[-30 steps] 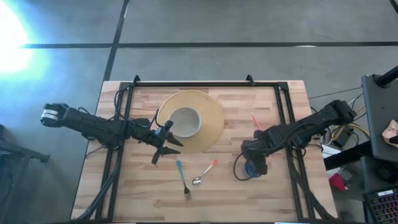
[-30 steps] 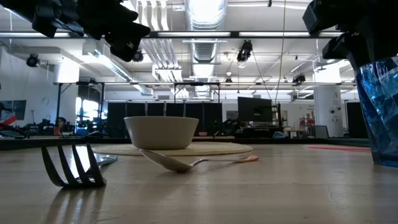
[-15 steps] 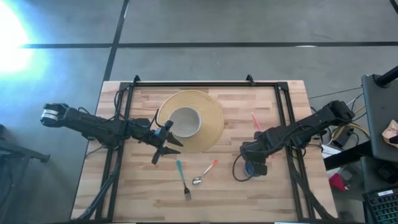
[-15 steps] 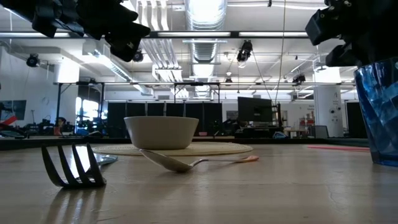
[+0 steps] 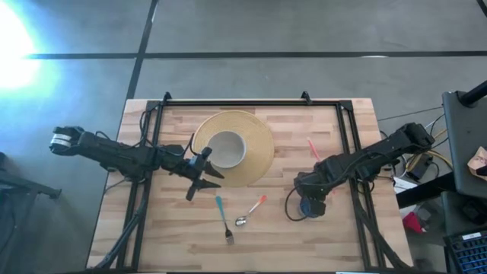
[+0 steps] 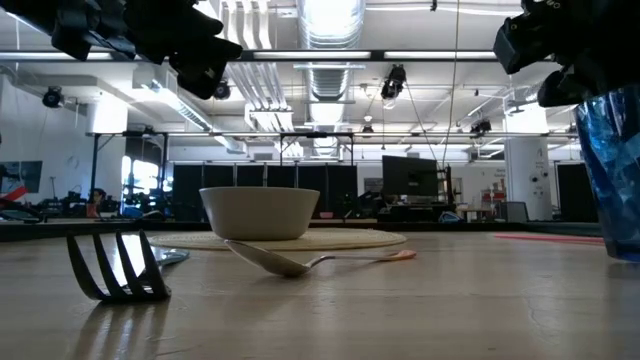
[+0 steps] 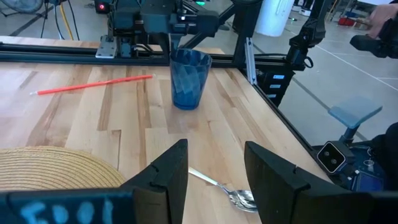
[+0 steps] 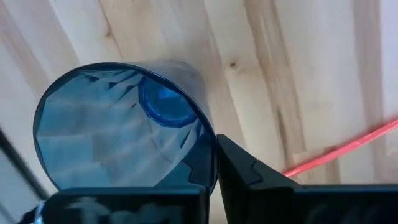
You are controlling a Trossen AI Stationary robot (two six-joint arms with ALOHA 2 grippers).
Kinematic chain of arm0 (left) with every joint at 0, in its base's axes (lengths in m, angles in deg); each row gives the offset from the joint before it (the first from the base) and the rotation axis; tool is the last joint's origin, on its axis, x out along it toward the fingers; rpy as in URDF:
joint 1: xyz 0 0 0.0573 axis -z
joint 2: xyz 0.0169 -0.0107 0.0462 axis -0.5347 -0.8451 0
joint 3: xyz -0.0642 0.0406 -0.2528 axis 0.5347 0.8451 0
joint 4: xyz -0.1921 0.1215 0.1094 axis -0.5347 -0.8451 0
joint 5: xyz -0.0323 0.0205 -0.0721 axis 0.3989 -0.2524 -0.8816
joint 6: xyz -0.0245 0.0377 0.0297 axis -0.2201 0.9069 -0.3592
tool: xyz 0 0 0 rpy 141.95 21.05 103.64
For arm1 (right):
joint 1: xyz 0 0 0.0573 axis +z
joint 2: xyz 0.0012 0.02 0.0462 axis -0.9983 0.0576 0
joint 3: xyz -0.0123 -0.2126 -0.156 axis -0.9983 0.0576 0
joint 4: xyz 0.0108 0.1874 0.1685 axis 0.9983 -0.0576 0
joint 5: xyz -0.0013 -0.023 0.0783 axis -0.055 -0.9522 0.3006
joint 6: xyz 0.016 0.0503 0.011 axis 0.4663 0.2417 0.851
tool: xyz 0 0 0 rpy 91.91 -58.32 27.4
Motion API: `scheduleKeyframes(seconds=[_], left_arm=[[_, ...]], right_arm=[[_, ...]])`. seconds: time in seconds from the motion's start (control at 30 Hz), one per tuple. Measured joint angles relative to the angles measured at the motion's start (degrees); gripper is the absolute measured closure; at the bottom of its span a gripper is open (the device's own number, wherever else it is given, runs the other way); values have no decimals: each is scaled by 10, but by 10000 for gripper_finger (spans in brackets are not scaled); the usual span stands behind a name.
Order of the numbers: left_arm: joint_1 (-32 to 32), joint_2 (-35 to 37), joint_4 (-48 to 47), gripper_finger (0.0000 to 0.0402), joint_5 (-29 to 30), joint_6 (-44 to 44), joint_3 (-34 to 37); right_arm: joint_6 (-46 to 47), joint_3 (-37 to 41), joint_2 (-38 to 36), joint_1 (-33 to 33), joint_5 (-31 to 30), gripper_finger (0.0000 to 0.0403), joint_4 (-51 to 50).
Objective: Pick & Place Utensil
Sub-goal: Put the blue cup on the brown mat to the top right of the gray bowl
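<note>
A teal-handled fork (image 5: 223, 218) and a pink-handled spoon (image 5: 251, 211) lie flat on the wooden table near its front, both untouched. My left gripper (image 5: 199, 183) hovers open left of them, beside the straw placemat (image 5: 259, 156). In its wrist view the spoon's bowl (image 7: 239, 198) lies below and past the open fingers. My right gripper (image 5: 308, 199) is shut on a blue faceted cup (image 5: 310, 208) at the right. The cup stands upright on the table in the left wrist view (image 7: 189, 78). My right gripper pinches the cup's rim wall (image 8: 208, 140), with one finger inside the cup and the other finger (image 8: 249, 174) outside it. The fingers come from above, pointing down. The cup stands upright with its base at table level (image 6: 625, 255).
A white bowl (image 5: 226, 148) sits on the round placemat at the table's middle. A red straw (image 5: 313, 148) lies on the wood behind the cup. A black frame rail (image 5: 251, 102) runs along the far edge and down both sides.
My right gripper has shut on the cup's rim. In the low view the cup has shifted a little toward the picture's right. My left gripper, the fork and the spoon have kept still.
</note>
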Motion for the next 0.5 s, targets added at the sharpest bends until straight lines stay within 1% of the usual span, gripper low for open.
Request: scheduleKeyframes(seconds=[0.17,0.37,0.5], left_arm=[[0,0,0,252,1,2,0],[0,0,0,252,26,2,0],[0,0,0,252,31,5,0]], right_arm=[[27,-3,0,-16,27,391,-1],[30,-42,0,-55,27,392,1],[26,-79,0,-91,16,392,3]])
